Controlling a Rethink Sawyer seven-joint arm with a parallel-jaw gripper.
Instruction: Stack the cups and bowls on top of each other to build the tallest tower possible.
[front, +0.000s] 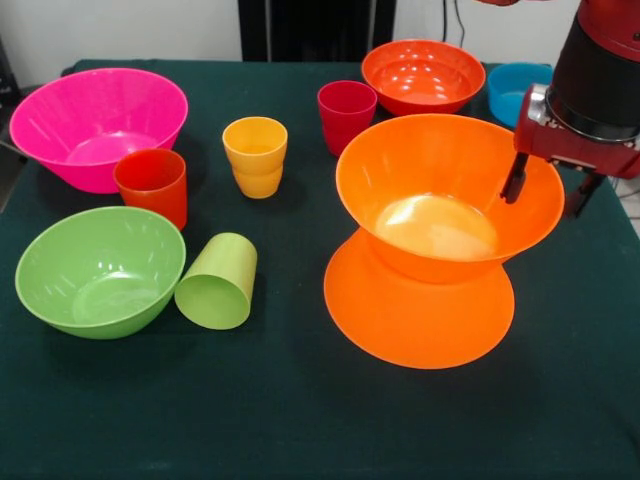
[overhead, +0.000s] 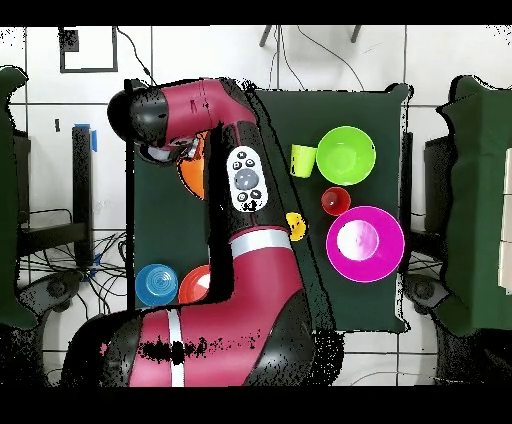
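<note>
Two large orange bowls form an hourglass pile: one upside down (front: 415, 320), one upright (front: 440, 190) on it. My gripper (front: 547, 188) is open, one finger inside the upper bowl's right rim and one outside. The pink bowl (front: 98, 125) stands at the far left, with the red-orange cup (front: 152, 183) in front of it. The yellow-orange cup (front: 255, 155) and the magenta-red cup (front: 346, 112) stand upright mid-table. The lime green cup (front: 218, 282) lies on its side beside the lime green bowl (front: 100, 270). In the overhead view my arm (overhead: 250, 260) hides most of the pile.
A round red-orange bowl (front: 423, 76) and a small blue bowl (front: 515, 90) stand at the far side near the pedestal. The table has a dark green cloth (front: 300, 420). The overhead view shows the pink bowl (overhead: 365, 243) and the green bowl (overhead: 345, 155) at the right.
</note>
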